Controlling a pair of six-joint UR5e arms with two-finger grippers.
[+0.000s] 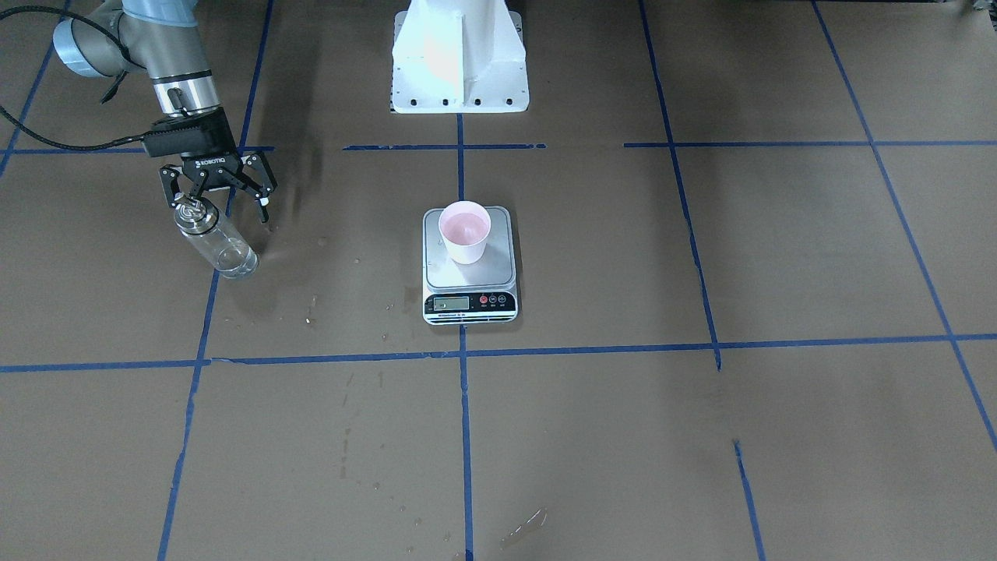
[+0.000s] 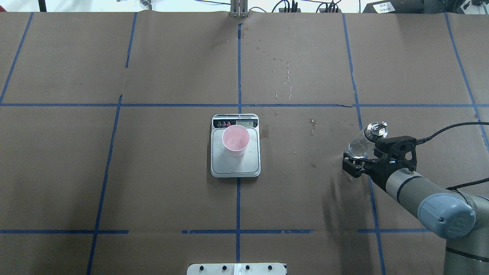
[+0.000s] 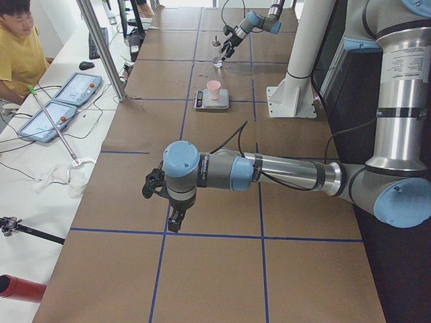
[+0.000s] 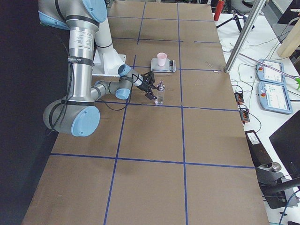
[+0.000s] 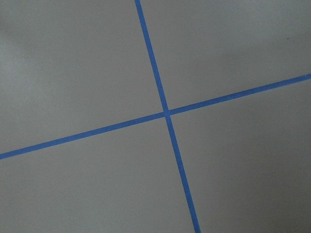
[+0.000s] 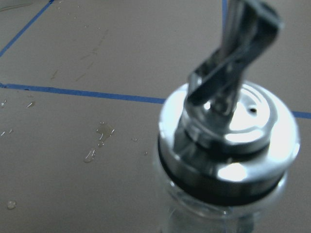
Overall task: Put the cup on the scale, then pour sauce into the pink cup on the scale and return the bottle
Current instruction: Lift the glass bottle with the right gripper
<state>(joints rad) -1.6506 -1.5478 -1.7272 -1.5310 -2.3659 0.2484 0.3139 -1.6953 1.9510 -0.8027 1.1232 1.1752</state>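
The pale pink cup (image 1: 465, 232) stands upright on the scale (image 1: 470, 274) at the table's middle; both also show in the overhead view, the cup (image 2: 235, 140) on the scale (image 2: 235, 167). The clear glass bottle (image 1: 220, 248) with its silver pour-spout cap stands upright on the table on my right side (image 2: 358, 148). My right gripper (image 1: 218, 206) is open, its fingers spread at the bottle's neck height, just on the robot's side of it, not gripping. The right wrist view shows the cap (image 6: 228, 131) close up. My left gripper (image 3: 165, 202) hangs over bare table; it is open.
The white robot base (image 1: 459, 62) sits behind the scale. Water drops lie on the brown paper right of the scale (image 2: 313, 123) and near the bottle (image 6: 99, 141). Blue tape lines cross the table. An operator (image 3: 17, 47) sits beside the table.
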